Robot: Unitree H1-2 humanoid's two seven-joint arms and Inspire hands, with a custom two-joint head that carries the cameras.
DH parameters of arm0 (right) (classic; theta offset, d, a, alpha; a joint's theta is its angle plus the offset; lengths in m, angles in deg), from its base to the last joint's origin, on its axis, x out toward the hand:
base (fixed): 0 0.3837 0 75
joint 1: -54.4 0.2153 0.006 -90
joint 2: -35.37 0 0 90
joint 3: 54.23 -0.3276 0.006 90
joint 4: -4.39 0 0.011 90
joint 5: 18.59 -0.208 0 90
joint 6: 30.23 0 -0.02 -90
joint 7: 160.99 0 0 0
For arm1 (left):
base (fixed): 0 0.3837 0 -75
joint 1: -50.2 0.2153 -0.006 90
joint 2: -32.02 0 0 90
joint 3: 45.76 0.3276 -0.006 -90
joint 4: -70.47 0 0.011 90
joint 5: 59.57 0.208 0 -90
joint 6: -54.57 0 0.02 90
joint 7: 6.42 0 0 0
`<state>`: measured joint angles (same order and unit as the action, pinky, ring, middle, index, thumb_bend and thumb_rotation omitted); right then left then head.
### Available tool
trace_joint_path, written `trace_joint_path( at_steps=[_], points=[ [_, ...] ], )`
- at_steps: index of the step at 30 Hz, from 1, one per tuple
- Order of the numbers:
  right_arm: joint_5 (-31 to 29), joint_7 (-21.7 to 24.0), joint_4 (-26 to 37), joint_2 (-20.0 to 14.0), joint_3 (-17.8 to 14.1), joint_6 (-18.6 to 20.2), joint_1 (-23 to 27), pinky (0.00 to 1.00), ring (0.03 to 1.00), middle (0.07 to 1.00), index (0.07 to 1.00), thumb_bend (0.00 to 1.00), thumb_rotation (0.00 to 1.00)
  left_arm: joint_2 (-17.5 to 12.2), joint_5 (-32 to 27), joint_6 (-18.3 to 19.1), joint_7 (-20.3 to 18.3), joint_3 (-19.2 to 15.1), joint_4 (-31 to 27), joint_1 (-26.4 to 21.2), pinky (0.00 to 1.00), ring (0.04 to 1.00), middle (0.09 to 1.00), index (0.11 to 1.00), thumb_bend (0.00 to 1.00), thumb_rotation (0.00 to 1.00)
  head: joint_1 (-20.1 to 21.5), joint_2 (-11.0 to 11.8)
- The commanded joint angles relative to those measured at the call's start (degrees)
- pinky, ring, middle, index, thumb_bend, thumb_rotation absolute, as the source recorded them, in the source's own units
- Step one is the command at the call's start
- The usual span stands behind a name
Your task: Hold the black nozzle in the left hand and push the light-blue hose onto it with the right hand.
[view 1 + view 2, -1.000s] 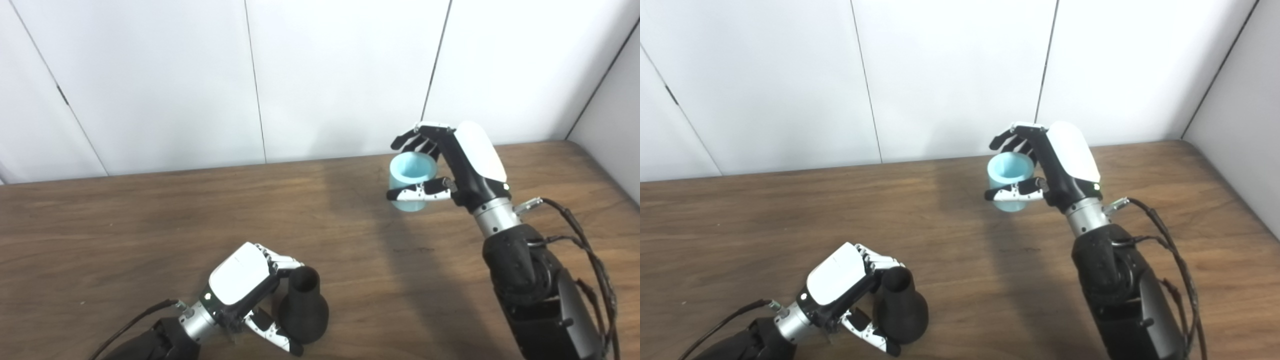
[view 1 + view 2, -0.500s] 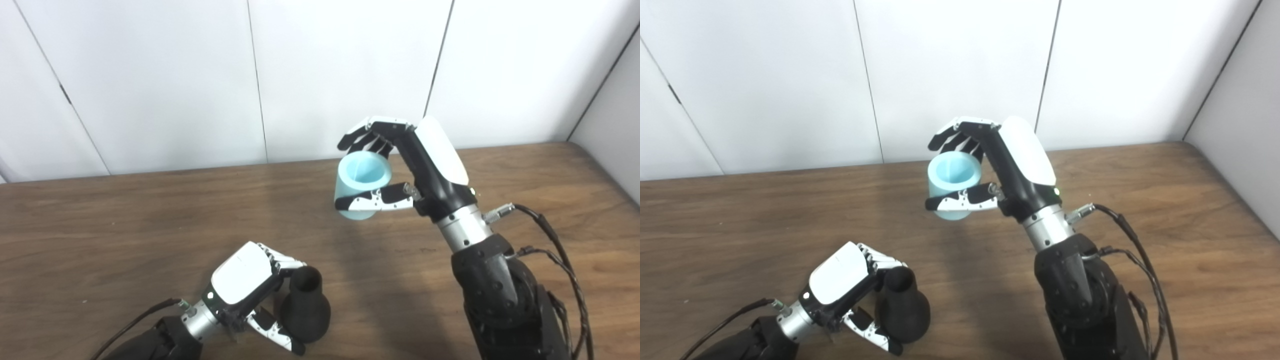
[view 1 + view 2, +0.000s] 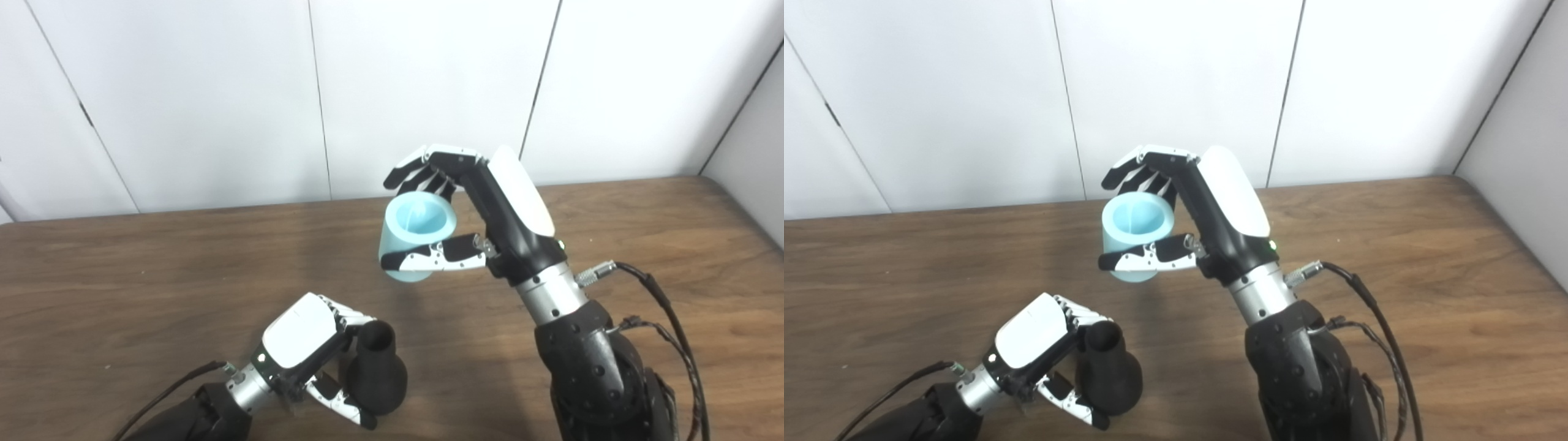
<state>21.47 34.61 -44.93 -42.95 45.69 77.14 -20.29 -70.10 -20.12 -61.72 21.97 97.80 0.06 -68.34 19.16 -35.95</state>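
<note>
Black and flared at its base, the nozzle (image 3: 374, 375) is standing upright on the wooden table (image 3: 122, 275) near the front edge, its open neck pointing up. The left hand (image 3: 300, 343) is wrapping it, fingers curled behind the neck and thumb lying across the base; the fingertips are hiding behind the neck, and its arm is running off the bottom edge. The right hand (image 3: 1200, 214) is holding the hose (image 3: 1137, 236) in the air, up and to the right of the nozzle and well apart from it. Its fingers are pressing the far side, mostly in view above the rim, and its thumb is crossing the near wall. The hose's lower end is facing down.
</note>
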Motion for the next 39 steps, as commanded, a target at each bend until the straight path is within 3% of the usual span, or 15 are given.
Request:
trace_joint_path(
  at_steps=[1,5,7,11,13,15,16,19,22,32,39],
  points=[
    [0.1,0.0,2.6,0.7,0.1,-0.6,1.1,0.22,0.352,0.476,0.545,0.51,0.00,3.0,-1.2,-0.6,0.7,3.3,4.8,5.8,0.21,0.284,0.410,0.515,0.52,0.00,-0.1,-0.2],
    [0.1,0.4,3.3,1.4,0.4,-1.0,0.3,0.20,0.348,0.481,0.541,0.51,0.00,3.1,-1.2,-0.6,0.7,3.4,5.1,5.7,0.20,0.272,0.406,0.514,0.52,0.00,-0.2,-0.3],
    [-0.2,0.6,3.6,1.6,0.6,-1.2,0.0,0.19,0.419,0.452,0.520,0.51,0.00,3.1,-1.2,-0.6,0.5,3.3,5.1,5.6,0.20,0.275,0.409,0.516,0.52,0.00,-0.3,-0.5],
    [-0.1,1.2,4.0,2.0,0.9,-0.9,-0.7,0.18,0.443,0.434,0.515,0.52,0.00,3.2,-1.3,-0.6,0.8,3.4,5.3,5.6,0.21,0.280,0.410,0.517,0.52,0.00,-0.5,-0.6],
    [0.1,1.6,4.2,2.2,1.1,-0.6,-1.2,0.17,0.443,0.425,0.516,0.52,0.00,3.2,-1.1,-0.6,0.7,3.3,5.3,5.6,0.20,0.275,0.407,0.515,0.52,0.00,-0.6,-0.7],
    [0.2,2.1,4.4,2.4,1.2,-0.3,-1.5,0.18,0.362,0.453,0.536,0.51,0.00,3.1,-1.1,-0.6,0.5,3.2,5.2,5.7,0.20,0.274,0.405,0.515,0.52,0.00,-0.7,-0.8],
    [0.3,2.3,4.6,2.5,1.2,-0.3,-1.7,0.18,0.402,0.437,0.527,0.51,0.00,3.1,-1.1,-0.6,0.2,3.1,5.1,5.7,0.20,0.276,0.406,0.515,0.52,0.00,-0.8,-0.9],
    [0.7,3.1,5.0,2.6,1.3,0.1,-2.4,0.20,0.351,0.472,0.542,0.51,0.00,3.0,-1.2,-0.6,0.3,3.3,5.1,5.8,0.21,0.282,0.409,0.517,0.52,0.00,-0.9,-1.1],
    [1.4,3.2,4.9,2.5,1.6,-0.5,-2.9,0.24,0.358,0.475,0.545,0.51,0.00,3.1,-1.2,-0.6,0.6,3.3,5.1,5.9,0.21,0.281,0.412,0.517,0.52,0.00,-1.2,-1.2],
    [-1.2,2.0,3.7,2.1,1.9,-3.4,-4.7,0.20,0.341,0.477,0.550,0.50,0.00,3.2,-1.8,-0.6,0.4,3.2,4.8,6.0,0.22,0.292,0.415,0.518,0.52,0.00,-1.7,-1.5],
    [-3.0,2.1,3.2,2.2,2.0,-3.8,-5.8,0.27,0.380,0.496,0.537,0.51,0.00,3.4,-1.4,-0.6,-1.0,2.3,4.1,6.7,0.23,0.303,0.423,0.518,0.52,0.00,-2.7,-1.8]
  ],
)
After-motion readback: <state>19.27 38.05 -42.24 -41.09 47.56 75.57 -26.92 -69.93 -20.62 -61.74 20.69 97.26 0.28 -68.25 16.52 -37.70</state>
